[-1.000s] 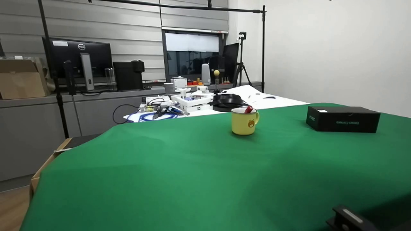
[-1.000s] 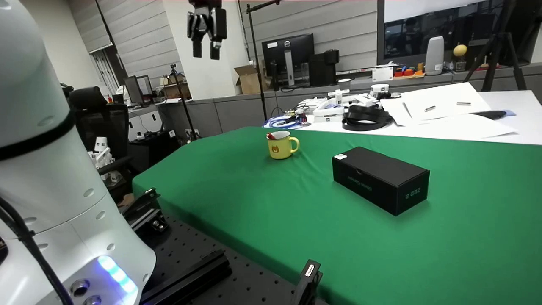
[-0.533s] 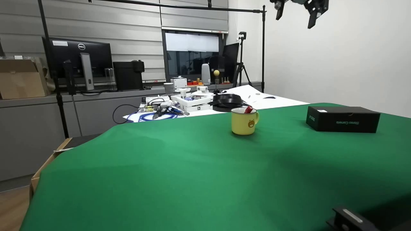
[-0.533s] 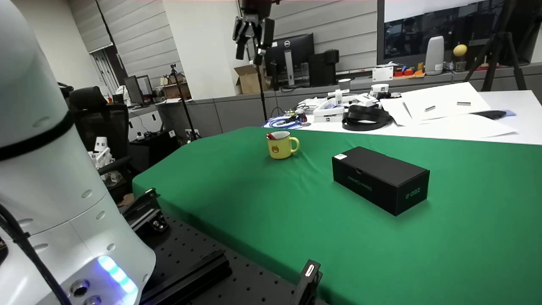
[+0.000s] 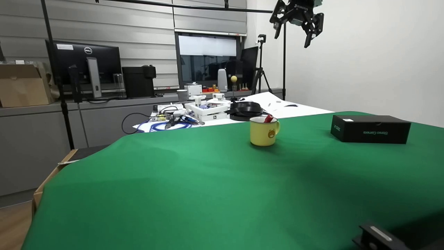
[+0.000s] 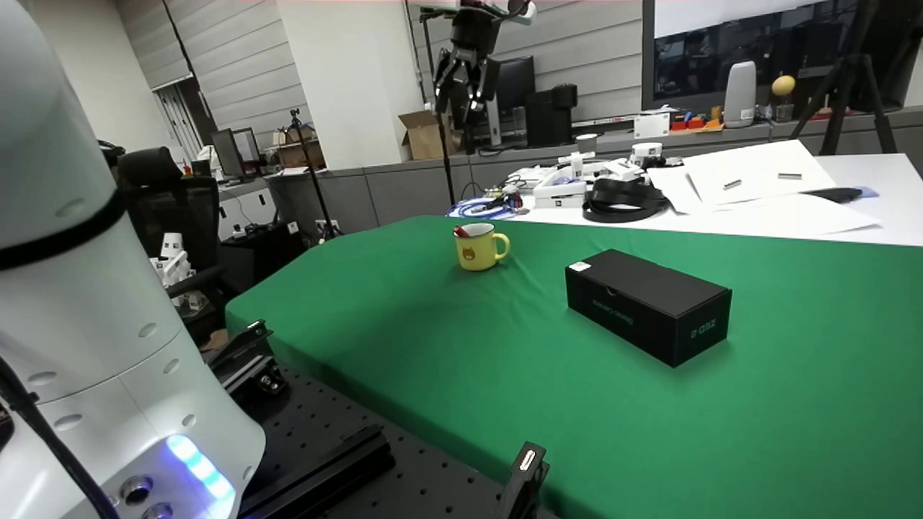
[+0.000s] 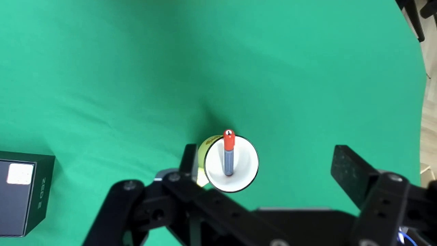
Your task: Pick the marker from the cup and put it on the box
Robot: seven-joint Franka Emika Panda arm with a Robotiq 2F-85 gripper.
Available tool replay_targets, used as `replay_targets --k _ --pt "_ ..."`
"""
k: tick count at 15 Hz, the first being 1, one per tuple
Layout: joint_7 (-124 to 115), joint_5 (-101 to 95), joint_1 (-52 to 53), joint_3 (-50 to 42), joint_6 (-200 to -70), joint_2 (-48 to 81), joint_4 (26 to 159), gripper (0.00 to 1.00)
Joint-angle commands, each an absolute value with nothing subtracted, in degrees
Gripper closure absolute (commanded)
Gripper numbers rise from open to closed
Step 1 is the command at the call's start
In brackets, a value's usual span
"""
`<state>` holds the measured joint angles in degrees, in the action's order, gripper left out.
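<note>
The yellow cup (image 5: 262, 134) stands upright on the green cloth, and also shows in an exterior view (image 6: 476, 254) and the wrist view (image 7: 246, 164). The marker (image 7: 228, 153), red cap up with a grey body, leans inside it; its red end shows over the rim in both exterior views (image 5: 268, 118) (image 6: 461, 231). The flat black box (image 6: 649, 303) lies apart from the cup, and is partly cut off in the wrist view (image 7: 20, 198). My gripper (image 7: 265, 152) is open and empty, high above the table (image 5: 292, 40) (image 6: 457, 111). In the wrist view the cup lies between the fingers, nearer the left one.
The green cloth (image 6: 433, 339) covers the table. A white table with cables, white parts and a black strap coil (image 6: 624, 200) stands behind it. Black rails and a clamp (image 6: 525, 476) sit along the robot's base edge. A brown carton (image 5: 24, 85) is at the back.
My gripper has come into view at the top of an exterior view and moved left and down there; in both exterior views it is lower now. Cup, marker and box have not moved.
</note>
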<state>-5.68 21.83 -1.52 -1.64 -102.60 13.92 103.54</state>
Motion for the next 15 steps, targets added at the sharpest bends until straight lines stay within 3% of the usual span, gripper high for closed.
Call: replay_targets --k 1,7,15 --pt "-5.74 21.77 -1.84 -1.33 -102.35 14.2 103.06 0.0" --pt "-5.89 21.31 -1.53 -1.24 -102.24 15.07 102.05 0.0" --pt "-6.59 23.05 -1.37 0.63 -105.34 28.82 97.0 0.0"
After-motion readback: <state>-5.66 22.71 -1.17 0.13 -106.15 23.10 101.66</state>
